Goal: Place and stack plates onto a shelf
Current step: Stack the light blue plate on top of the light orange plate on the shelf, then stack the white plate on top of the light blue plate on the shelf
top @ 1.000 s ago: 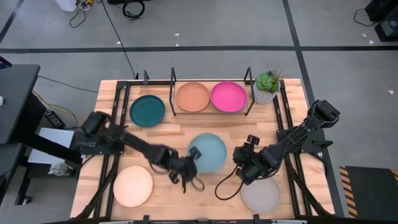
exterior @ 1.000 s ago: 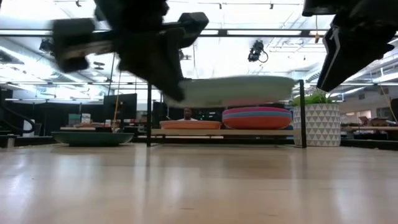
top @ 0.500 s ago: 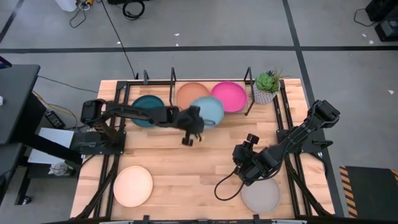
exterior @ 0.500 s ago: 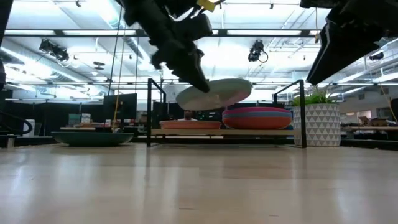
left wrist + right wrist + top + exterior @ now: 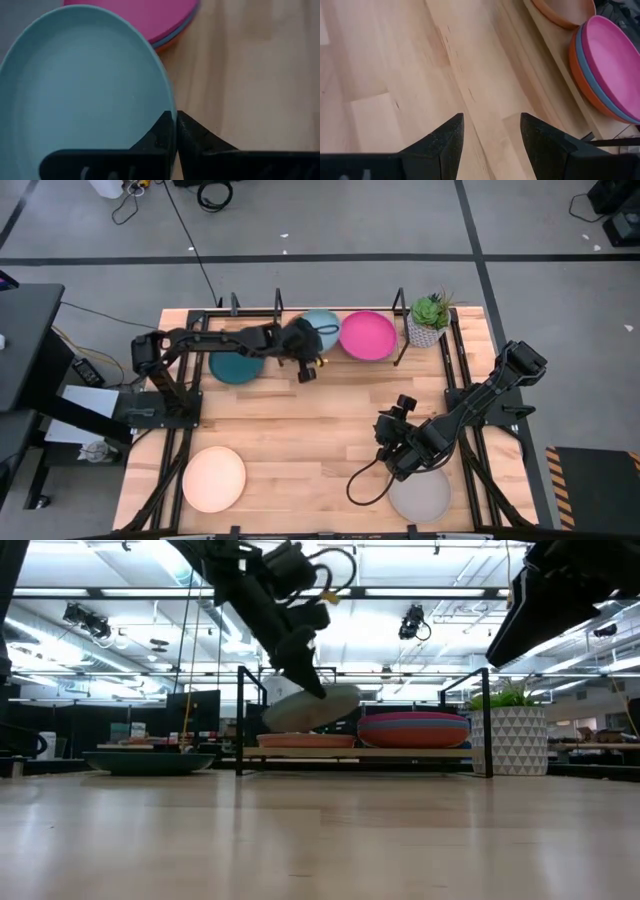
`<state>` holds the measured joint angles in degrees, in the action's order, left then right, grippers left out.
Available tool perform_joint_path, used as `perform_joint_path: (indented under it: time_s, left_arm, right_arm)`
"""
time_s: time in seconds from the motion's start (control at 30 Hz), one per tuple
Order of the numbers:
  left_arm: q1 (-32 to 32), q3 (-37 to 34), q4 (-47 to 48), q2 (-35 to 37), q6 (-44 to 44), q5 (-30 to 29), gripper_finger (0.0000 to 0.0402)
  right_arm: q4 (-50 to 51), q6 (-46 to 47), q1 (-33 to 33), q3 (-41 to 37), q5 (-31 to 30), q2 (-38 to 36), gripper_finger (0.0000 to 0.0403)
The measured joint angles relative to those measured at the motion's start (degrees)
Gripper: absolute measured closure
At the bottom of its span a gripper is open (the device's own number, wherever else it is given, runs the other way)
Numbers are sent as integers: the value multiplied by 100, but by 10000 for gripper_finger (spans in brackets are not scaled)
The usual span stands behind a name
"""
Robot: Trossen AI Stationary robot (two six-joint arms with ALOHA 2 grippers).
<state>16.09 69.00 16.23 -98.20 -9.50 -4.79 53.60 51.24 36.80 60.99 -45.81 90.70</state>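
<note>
My left gripper (image 5: 306,358) is shut on the light blue plate (image 5: 322,328), which hangs tilted over the left half of the black shelf (image 5: 240,720), just above the tan plate (image 5: 305,741). The right half of the shelf bears a stack with the magenta plate (image 5: 367,335) on top of blue and orange ones. The dark teal plate (image 5: 232,368), cream plate (image 5: 214,478) and grey plate (image 5: 420,496) lie flat on the table. My right gripper (image 5: 396,446) hovers open above the table beside the grey plate. My left gripper pinches the light blue plate's rim (image 5: 167,107) on the plate's near side, one finger on the inner face and one outside. The fingers (image 5: 300,665) slant down from the near left. The plate (image 5: 310,708) is lifted clear and tilted.
A small potted plant (image 5: 430,320) stands at the shelf's right end. The shelf's upright posts (image 5: 486,720) flank the stacks. Bare wood (image 5: 300,430) stretches across the table's middle between the two arms. Black frame rails run along the table's sides.
My left gripper has carried the light blue plate from the table's middle toward the far edge and up, over the shelf's left half. The plate, level before, now sits tilted just above the tan plate. The gripper has stayed shut on it.
</note>
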Motion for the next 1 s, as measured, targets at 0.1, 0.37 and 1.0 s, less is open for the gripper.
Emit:
perform_joint_path:
  time_s: [0.1,0.37,1.0]
  left_arm:
    - [122,-1,85,-1,-11,102,385]
    - [140,-1,112,-3,-133,165,341]
    - [-1163,1,1296,524,313,2266,258]
  right_arm:
    - [-43,-22,0,-1,-22,0,202]
    - [-191,-186,0,0,-23,0,202]
    - [-253,-984,-42,-2,-540,0,202]
